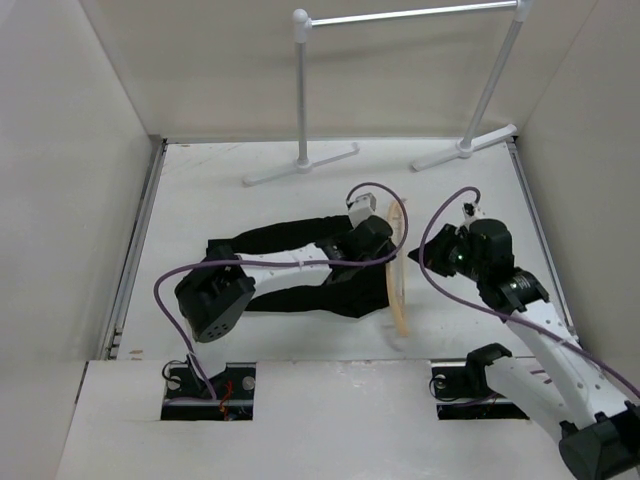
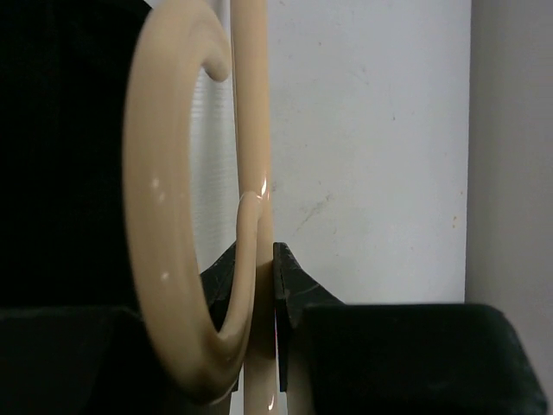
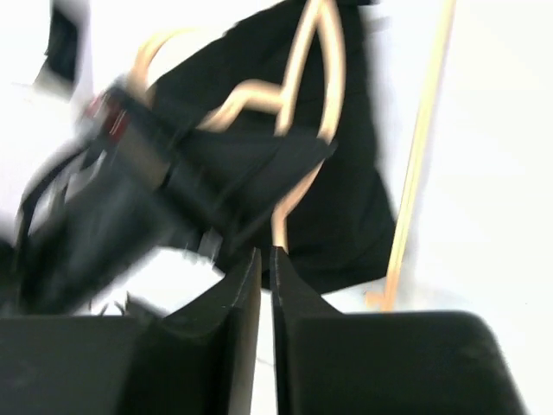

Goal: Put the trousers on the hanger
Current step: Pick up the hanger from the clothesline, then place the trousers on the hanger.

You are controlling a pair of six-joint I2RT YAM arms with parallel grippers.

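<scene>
Hanger (image 2: 251, 104) pinched by left claw (image 2: 266, 259) beside its hook (image 2: 155, 225); right claw (image 3: 266, 256) pressed nearly together at its edge.

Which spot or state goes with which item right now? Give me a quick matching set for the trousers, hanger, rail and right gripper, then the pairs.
Things:
1. trousers
2. hanger
3. metal rail
4. right gripper

Places or states:
A. stands at the far side of the table
B. pinched by the left gripper
C. spread flat on the table, beside the hanger
D. closed at the hanger, on the side away from the trousers

Pairs: 1-C, 2-B, 3-A, 4-D
</scene>
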